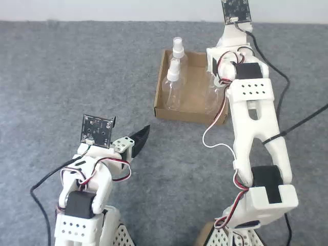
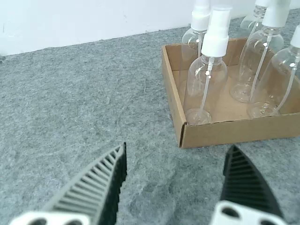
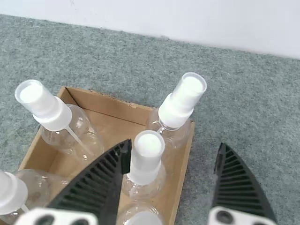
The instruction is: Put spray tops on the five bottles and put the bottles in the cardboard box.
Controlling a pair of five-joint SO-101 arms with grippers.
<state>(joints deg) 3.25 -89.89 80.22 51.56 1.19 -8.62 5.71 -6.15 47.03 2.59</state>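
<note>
Clear capped bottles (image 2: 206, 82) upright inside cardboard box (image 2: 239, 132)

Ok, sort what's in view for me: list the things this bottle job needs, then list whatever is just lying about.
For the job:
- bottles, spray tops on, standing in the cardboard box
- left hand, open, short of the box
- right hand, open above the box

Just there:
- grey mat
- white wall
</note>
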